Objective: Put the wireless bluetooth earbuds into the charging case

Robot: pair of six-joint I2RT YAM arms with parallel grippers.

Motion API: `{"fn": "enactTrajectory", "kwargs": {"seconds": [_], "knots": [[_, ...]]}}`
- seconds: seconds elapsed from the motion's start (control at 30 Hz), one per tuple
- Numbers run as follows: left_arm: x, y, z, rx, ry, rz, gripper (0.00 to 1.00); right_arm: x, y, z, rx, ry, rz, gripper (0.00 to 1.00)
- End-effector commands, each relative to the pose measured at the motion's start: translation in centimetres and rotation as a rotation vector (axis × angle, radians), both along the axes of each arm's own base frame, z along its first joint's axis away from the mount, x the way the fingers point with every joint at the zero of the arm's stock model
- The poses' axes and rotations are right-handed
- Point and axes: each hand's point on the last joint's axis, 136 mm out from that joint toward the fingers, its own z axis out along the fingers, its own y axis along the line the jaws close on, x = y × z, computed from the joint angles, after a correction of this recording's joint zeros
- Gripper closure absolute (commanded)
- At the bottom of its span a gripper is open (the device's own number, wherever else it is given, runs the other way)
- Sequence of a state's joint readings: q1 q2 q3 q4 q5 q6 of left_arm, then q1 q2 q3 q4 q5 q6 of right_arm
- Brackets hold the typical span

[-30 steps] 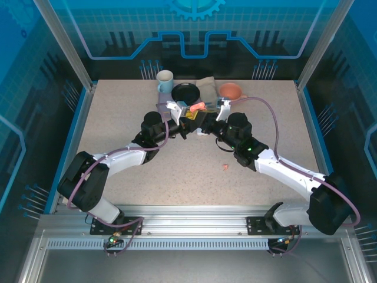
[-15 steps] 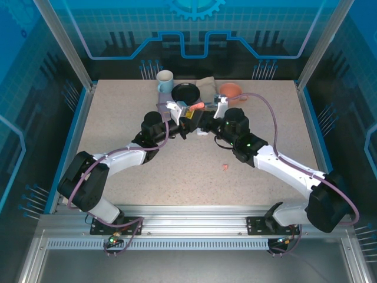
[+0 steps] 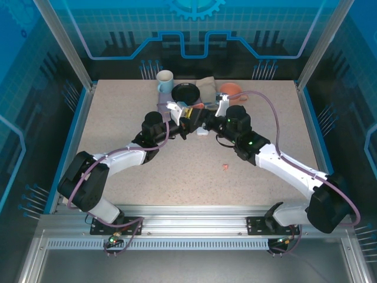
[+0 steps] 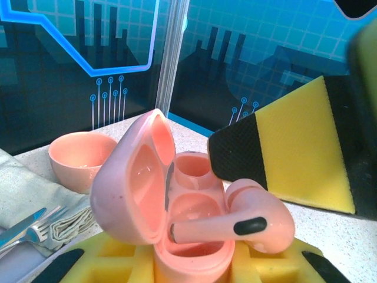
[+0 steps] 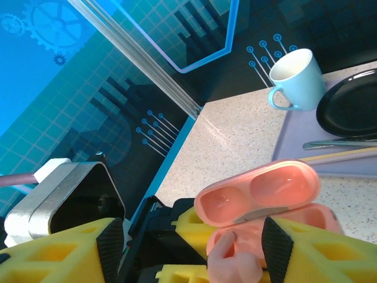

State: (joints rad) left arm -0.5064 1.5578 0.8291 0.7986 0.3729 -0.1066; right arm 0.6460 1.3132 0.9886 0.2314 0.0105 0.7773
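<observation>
The left gripper (image 4: 188,270) has its jaws clamped on the open pink charging case (image 4: 131,188). A pink earbud (image 4: 259,221) lies sideways, stem across the wells, head over the rim. The right gripper (image 5: 191,242) straddles it, jaws parted and empty, best placed to press it home.

Clamped left end effector (image 4: 188,265) faces parted right end effector (image 5: 191,239) (close together).

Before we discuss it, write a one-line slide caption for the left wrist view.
Left gripper holds the open pink charging case; a pink earbud lies sideways across its sockets.
</observation>
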Motion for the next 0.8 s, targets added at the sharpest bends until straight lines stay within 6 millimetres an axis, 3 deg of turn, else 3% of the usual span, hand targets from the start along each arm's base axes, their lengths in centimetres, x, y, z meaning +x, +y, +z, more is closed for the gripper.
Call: {"fn": "enactTrajectory", "kwargs": {"seconds": [0.0,0.37,0.77], "knots": [[-1.2,-0.2,3.0,-0.055,-0.087,-0.033,1.0,-0.2,-1.2,0.8,-0.018,0.017,-0.021,0.32],[-1.3,-0.1,3.2,-0.059,-0.09,-0.027,1.0,-1.7,-2.3,2.3,-0.012,0.053,-0.01,0.31],[-1.2,-0.1,3.4,-0.065,-0.093,-0.029,1.0,-2.3,-0.4,2.3,0.024,0.113,0.07,0.31]]}}
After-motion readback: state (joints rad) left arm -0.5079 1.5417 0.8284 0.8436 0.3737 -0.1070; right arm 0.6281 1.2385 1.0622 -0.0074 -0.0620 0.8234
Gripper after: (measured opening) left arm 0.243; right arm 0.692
